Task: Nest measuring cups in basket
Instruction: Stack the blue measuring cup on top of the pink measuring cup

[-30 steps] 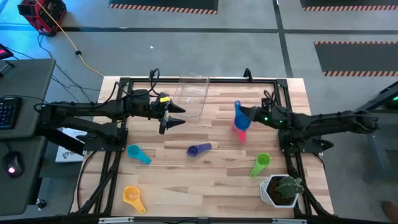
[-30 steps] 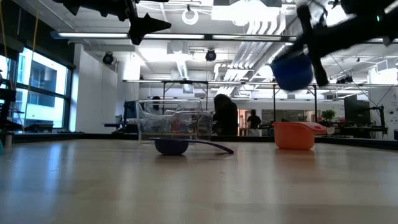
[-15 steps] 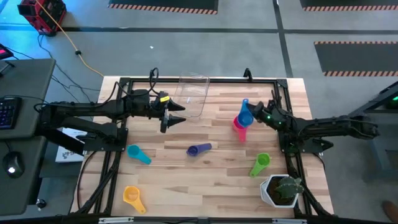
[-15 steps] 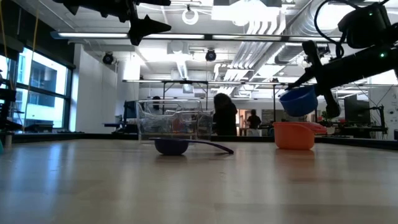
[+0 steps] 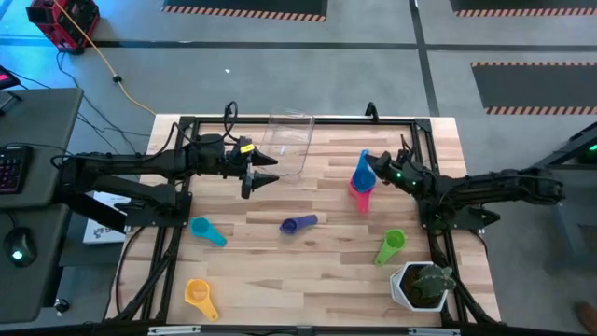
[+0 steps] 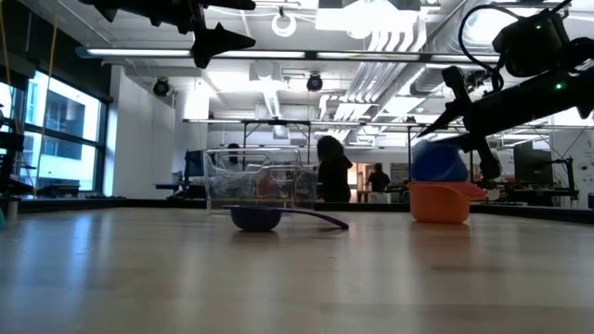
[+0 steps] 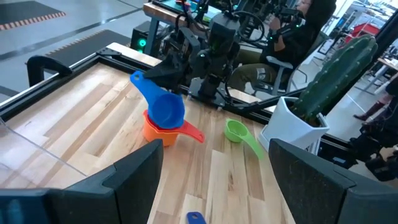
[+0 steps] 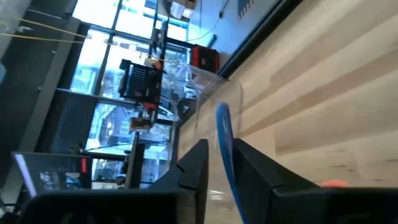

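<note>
The blue cup (image 5: pixel 362 177) sits with its bowl in the pink cup (image 5: pixel 358 193) right of the table's middle, handle slanting up. My right gripper (image 5: pixel 377 169) is open at that handle. My left gripper (image 5: pixel 268 173) hangs open in the air, holding nothing, at the near left corner of the clear basket (image 5: pixel 291 145), which stands at the far edge. The teal cup (image 5: pixel 207 231), purple cup (image 5: pixel 298 224), green cup (image 5: pixel 391 245) and yellow-orange cup (image 5: pixel 199 295) lie apart on the tabletop. My right gripper has the blue cup's handle (image 8: pixel 224 149) between its two fingers, which come about level from the table's right side and lie across it. Light shows between the handle and one finger (image 8: pixel 198 165); whether the other touches it I cannot tell. The bowl (image 6: pixel 438 165) rests in the pink cup.
A white pot with a cactus (image 5: pixel 422 285) stands at the near right corner. Black frame rails (image 5: pixel 280 119) run round the table's edges. The wood between the cups is bare. People stand in the room beyond the far edge.
My right gripper has come down with the blue cup from well above the pink cup, rolling as it went. The blue cup, lifted clear a second ago, now sits with its bowl in the pink cup.
</note>
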